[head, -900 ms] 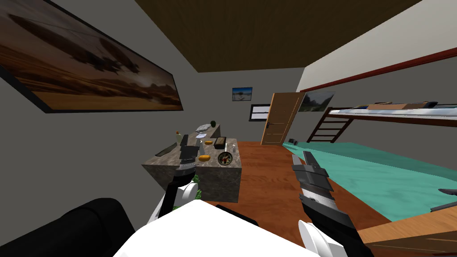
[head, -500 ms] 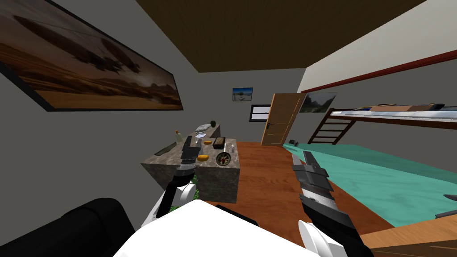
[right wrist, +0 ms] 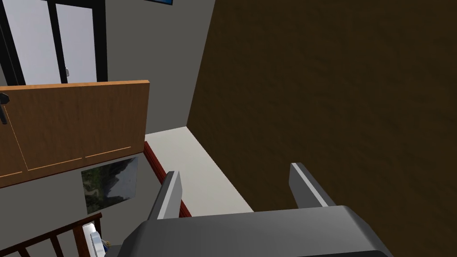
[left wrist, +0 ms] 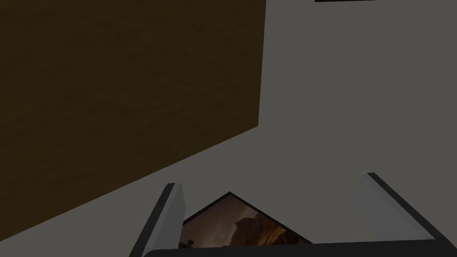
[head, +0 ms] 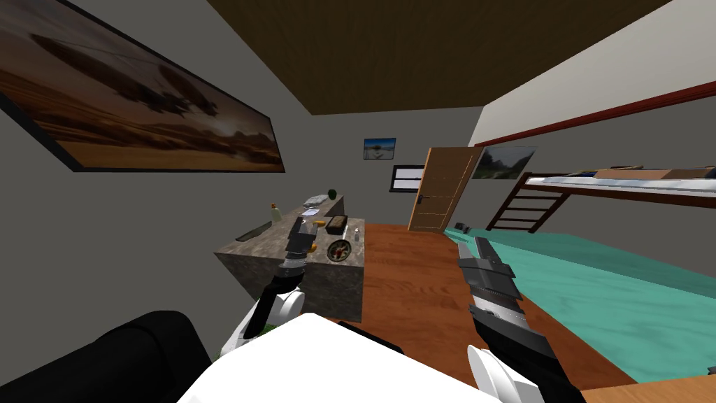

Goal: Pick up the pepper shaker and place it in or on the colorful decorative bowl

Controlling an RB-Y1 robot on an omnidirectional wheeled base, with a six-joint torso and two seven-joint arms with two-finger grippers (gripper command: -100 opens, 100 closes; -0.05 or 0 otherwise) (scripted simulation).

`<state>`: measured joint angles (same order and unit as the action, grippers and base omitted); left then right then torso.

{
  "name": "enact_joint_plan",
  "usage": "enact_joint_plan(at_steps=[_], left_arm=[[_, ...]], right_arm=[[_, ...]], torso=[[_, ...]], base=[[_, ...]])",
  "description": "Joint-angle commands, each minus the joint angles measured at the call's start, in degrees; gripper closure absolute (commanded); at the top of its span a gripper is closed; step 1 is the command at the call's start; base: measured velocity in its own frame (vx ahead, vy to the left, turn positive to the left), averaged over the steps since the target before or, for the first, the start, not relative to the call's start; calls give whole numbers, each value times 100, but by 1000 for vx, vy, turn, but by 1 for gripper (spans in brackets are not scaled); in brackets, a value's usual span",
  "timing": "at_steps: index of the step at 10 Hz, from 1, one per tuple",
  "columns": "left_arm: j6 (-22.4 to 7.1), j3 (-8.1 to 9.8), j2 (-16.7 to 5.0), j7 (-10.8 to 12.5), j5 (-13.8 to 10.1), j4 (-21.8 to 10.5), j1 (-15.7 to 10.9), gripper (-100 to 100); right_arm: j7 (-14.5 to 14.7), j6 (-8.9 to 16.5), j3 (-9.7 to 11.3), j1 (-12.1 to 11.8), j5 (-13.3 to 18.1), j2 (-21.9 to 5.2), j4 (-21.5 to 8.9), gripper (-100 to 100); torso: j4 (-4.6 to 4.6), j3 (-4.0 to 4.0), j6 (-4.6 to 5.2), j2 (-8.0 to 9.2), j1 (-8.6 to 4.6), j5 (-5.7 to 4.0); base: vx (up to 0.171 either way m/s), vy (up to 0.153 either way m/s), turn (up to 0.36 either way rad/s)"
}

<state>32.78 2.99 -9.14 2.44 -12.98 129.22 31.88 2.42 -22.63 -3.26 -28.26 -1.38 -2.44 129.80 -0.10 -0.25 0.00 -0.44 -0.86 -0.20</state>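
Note:
A stone-topped counter [head: 269,246] stands ahead, left of centre in the head view. On its near right corner lies the colourful round bowl [head: 339,250]. A small grey shaker [head: 356,236] stands just behind the bowl, near the counter's right edge. My left gripper [head: 302,227] is raised in front of the counter, still well short of it, and its fingers [left wrist: 172,209] stand wide open with nothing between them. My right gripper [head: 466,243] is held up over the wooden floor to the right, also open [right wrist: 236,174] and empty.
The counter also carries a dark box [head: 336,224], an orange lump [head: 318,222], a bottle [head: 276,213], a dark tray [head: 253,231] and plates [head: 312,203]. The black shape at my near left is part of my own body. A teal rug [head: 615,287], a wooden door [head: 440,189] and a ladder [head: 521,206] lie to the right.
The whole head picture has shifted: the counter has slid left, so I have moved a little forward. Both arms keep their pose and both grippers stay open.

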Motion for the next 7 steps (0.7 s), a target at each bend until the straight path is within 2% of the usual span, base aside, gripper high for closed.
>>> enact_joint_plan(at_steps=[1,2,5,7], left_arm=[[54,-27,-121,201,-192,-182,23,-100],[91,-37,-182,330,-321,-310,31,-100],[211,-52,-309,746,-746,-721,51,-100],[290,-40,-350,1042,-1057,-1011,59,-100]], right_arm=[[0,0,0,0,0,0,0,0],[0,0,0,0,0,0,0,0],[0,0,1,0,0,1,0,0],[0,0,0,0,0,0,0,0]], torso=[[0,0,0,0,0,0],[0,2,0,4,0,0],[-4,-10,0,-16,-40,-8],[-4,-8,-1,-13,-12,-4]], base=[[93,-224,73],[82,-244,103],[143,-316,84],[131,-234,169]])
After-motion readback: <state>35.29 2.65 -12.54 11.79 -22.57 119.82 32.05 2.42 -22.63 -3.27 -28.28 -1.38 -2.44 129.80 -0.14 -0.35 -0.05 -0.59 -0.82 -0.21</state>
